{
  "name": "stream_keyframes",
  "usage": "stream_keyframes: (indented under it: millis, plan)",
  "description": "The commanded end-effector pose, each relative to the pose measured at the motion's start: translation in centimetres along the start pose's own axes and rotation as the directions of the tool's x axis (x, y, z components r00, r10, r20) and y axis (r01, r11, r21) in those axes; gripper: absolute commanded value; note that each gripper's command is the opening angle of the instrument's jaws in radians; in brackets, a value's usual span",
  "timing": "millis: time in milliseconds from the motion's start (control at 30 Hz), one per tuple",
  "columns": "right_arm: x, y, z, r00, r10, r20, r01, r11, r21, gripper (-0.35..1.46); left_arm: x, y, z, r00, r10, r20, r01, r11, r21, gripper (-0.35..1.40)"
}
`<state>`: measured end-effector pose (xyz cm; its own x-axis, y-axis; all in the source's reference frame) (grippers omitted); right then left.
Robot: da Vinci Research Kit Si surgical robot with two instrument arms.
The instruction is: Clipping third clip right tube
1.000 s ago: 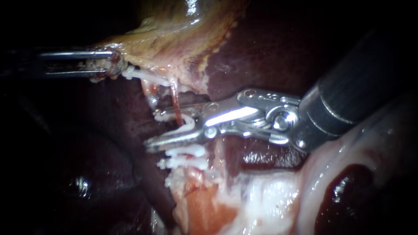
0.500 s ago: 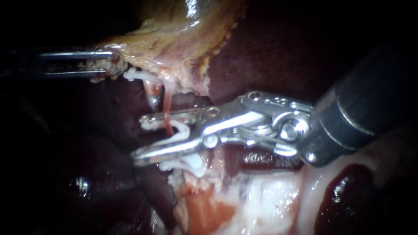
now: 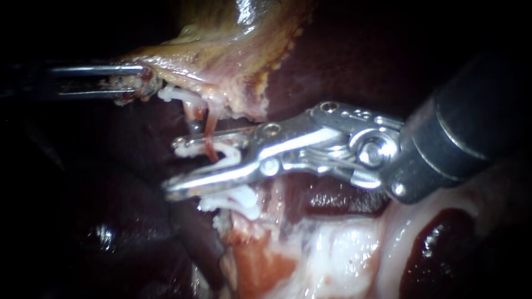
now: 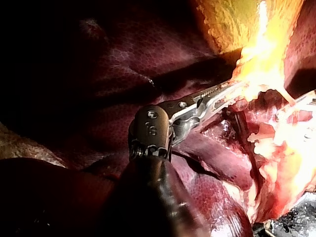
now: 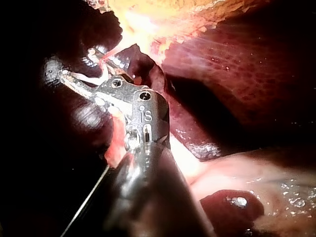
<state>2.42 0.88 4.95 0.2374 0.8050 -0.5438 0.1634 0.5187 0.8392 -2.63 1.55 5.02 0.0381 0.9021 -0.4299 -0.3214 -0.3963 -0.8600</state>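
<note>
My right instrument (image 3: 173,169) comes in from the right with its jaws standing apart, an open white clip (image 3: 228,156) seated between them. A thin red tube (image 3: 209,138) runs down from the gallbladder (image 3: 221,50) into the open clip. Another white clip (image 3: 177,95) sits on the tissue just above, and more white clips (image 3: 235,198) lie just below the lower jaw. My left instrument (image 3: 136,83) is shut on the gallbladder's edge and holds it to the left. In the left wrist view its jaws grip the bright tissue (image 4: 247,84). The right instrument (image 5: 74,74) also shows in the right wrist view.
Dark red liver (image 3: 343,61) fills the background behind and above my right instrument. Pale, glistening tissue (image 3: 343,254) with a dark red patch lies below its shaft. Left of the tube the field is dark.
My right instrument has advanced to the left, so the tube now lies deeper between its jaws. The left instrument has held still.
</note>
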Motion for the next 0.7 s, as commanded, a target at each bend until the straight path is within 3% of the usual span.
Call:
stream_keyframes:
  millis: [33,467,700]
  plan:
    - [-0.01,0.01,-0.01,1.000,0.004,0.001,-0.004,1.000,-0.001,0.23,0.00,0.00,0.00,1.0000,0.000,0.000,0.000,1.000,0.000,-0.35]
    - [-0.03,0.07,-0.04,0.996,0.080,0.025,-0.080,0.997,-0.016,-0.35,0.00,0.00,0.00,1.0000,0.000,0.000,0.000,1.000,0.000,-0.35]
    - [-0.04,0.07,-0.07,0.992,0.117,0.048,-0.115,0.993,-0.036,-0.35,0.00,0.00,0.01,1.0000,0.000,0.000,0.000,1.000,0.001,-0.35]
